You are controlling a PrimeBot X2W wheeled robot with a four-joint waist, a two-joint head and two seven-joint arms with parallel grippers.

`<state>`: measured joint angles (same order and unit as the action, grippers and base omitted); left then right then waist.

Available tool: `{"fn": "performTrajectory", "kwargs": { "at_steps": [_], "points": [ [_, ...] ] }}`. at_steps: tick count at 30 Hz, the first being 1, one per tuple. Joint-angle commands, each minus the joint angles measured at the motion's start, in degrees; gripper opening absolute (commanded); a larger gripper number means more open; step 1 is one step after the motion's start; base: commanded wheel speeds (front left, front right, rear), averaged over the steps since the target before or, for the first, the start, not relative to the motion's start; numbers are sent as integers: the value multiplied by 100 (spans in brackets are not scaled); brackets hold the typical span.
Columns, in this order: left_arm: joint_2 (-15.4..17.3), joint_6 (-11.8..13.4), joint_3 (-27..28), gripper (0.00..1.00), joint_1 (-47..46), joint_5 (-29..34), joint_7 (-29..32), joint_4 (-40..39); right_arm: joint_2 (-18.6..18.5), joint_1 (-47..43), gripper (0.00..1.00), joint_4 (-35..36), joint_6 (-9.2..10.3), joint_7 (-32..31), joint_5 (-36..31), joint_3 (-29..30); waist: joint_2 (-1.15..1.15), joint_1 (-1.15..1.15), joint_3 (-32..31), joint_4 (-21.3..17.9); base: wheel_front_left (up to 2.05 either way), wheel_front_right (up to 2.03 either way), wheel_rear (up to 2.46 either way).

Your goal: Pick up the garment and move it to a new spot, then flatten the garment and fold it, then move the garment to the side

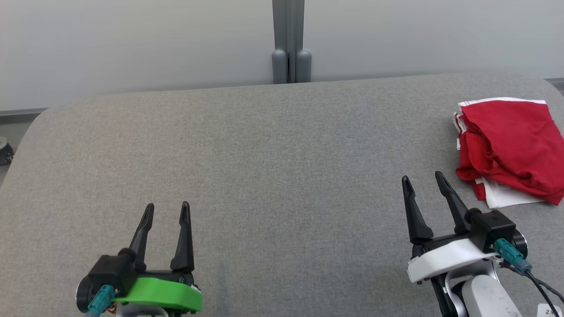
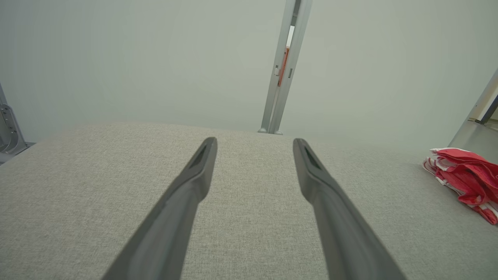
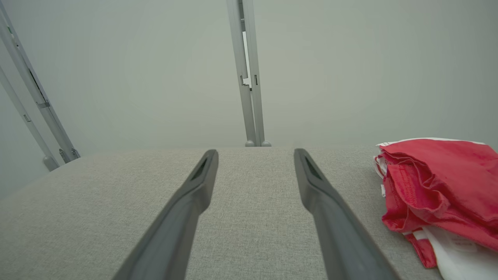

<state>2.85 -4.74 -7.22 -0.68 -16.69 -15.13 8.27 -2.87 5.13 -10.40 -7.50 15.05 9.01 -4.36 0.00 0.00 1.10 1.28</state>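
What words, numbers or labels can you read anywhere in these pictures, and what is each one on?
"2": seemingly the first character on a small white tag at the bottom right corner of the head view; the rest is cut off and blurred.
Faint grey print on the white part of the garment, in the right wrist view: too blurred to read.
No other text can be read.

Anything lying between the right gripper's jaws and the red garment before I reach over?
Nothing. In the head view the stretch of grey surface between the right gripper, jaws open, and the red garment is bare; they do not touch.
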Motion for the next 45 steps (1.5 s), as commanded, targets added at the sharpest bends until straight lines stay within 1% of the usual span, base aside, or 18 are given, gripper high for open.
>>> {"fn": "performTrajectory", "kwargs": {
  "at_steps": [1,5,8,10,11,14,27,45],
  "points": [
    [13,12,45,100,61,-53,3,-27,-9,12,100,-8,3,14,-5,8,0,0,-4,-1,0,0,0],
    [13,-6,72,100,74,-108,3,-82,-9,18,100,-16,3,14,9,-1,0,0,-14,0,0,0,0],
    [12,-70,15,100,79,-53,3,-57,-9,15,100,-13,3,14,29,-22,0,0,-15,2,0,0,0],
    [13,-91,-2,100,81,-45,3,-43,-9,16,100,-6,3,14,163,-25,0,0,-15,6,0,0,0],
    [0,-81,-14,0,8,-71,0,-50,0,-1,0,-5,0,0,170,-22,0,0,-15,5,0,0,0],
    [-1,-83,-19,0,27,-194,18,37,6,-63,0,-77,0,-13,289,-29,0,0,-16,3,0,0,0],
    [59,-114,161,0,-89,-1554,345,137,-66,-19,0,-125,0,-332,1786,92,0,0,-24,-11,0,0,0],
    [109,-158,380,0,-225,-3066,722,250,-117,25,0,-176,0,-700,3437,247,0,0,-35,-29,0,0,0]
  ]
}}
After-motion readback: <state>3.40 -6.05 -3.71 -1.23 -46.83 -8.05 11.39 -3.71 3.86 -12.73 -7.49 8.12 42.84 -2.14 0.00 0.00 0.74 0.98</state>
